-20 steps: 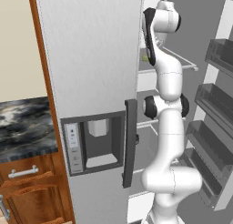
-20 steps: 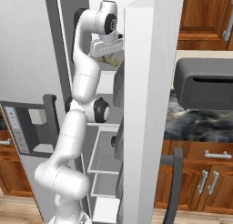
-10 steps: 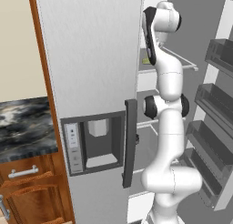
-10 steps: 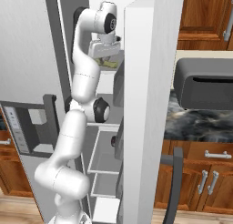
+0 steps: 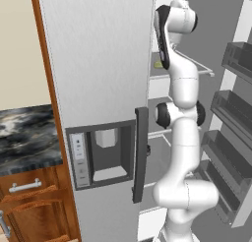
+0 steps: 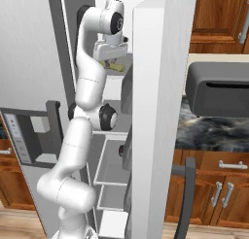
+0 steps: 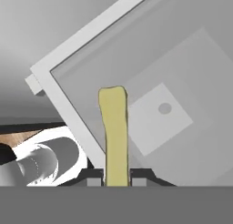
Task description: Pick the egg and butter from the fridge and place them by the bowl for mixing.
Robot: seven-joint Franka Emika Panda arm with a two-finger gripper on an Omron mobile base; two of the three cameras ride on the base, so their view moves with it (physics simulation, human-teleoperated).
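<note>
While the fridge [image 5: 98,64] stands with its right door [image 6: 155,111] swung open, the arm [image 6: 85,97] rises from the base and reaches high into the compartment, between the shut left door and the open one. Door racks [image 5: 236,108] line the right edge of the left base view, and a dark toaster [image 6: 219,90] sits on the marbled surface [image 6: 209,131] to the right of the fridge.

Up at an upper glass shelf [image 7: 182,82], the gripper [image 7: 116,177] is clenched on the butter [image 7: 113,132]. In the hand view the pale yellow stick runs straight out from between the fingertips [image 7: 139,178], held by one end, with its free end over the shelf's glass pane. From the right base view the butter shows as a yellow sliver just under the hand; whether it is clear of the shelf or resting on it I cannot tell for sure.

The egg and bowl lie outside these pictures, so in my judgement the butter is in hand and the carry to the bowl is still ahead.

The risks come from the grip and the tight space. Because the stick is thin and pinched at one end, it could pivot or slide out if the wrist swings fast. Its long free end may catch the shelf frame on the way out. The elbow also sits close to the open door's edge, so a wide swing could knock it.
</note>
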